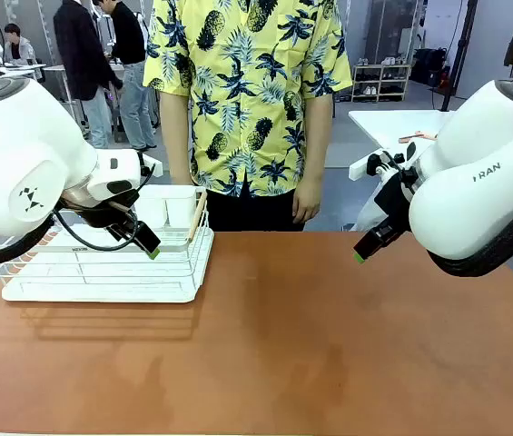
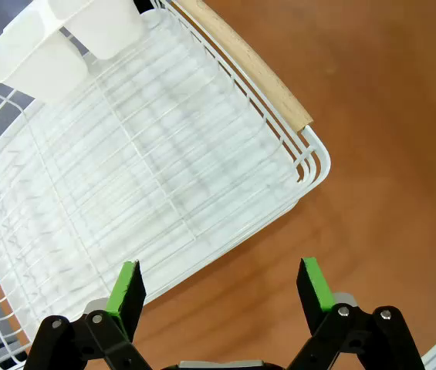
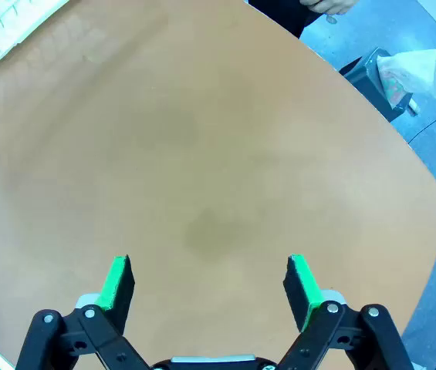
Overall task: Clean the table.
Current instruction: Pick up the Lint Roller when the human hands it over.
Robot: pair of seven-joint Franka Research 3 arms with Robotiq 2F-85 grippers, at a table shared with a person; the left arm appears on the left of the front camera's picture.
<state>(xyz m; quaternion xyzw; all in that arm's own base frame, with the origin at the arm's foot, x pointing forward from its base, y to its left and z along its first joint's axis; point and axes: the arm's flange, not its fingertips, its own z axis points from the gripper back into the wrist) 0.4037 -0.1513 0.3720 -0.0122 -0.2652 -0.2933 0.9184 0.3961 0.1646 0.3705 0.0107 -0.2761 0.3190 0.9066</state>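
Table point(image 1: 310, 345), reddish-brown, bears white dish rack point(image 1: 102, 292); person point(image 1: 247, 91) stands beyond.

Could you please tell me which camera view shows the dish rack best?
The left wrist view: it looks down into the rack, so its wires and wooden handle are clear. The front view gives it side-on, partly behind the left arm. The right wrist view catches one corner.

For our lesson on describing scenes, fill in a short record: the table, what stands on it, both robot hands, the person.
Table: reddish-brown top with faint darker patches
Dish rack: white wire, on the robot's left side, white containers at its far end
Left hand: open, above the rack's edge
Right hand: open, above the tabletop, holding nothing
Person: standing at the far side
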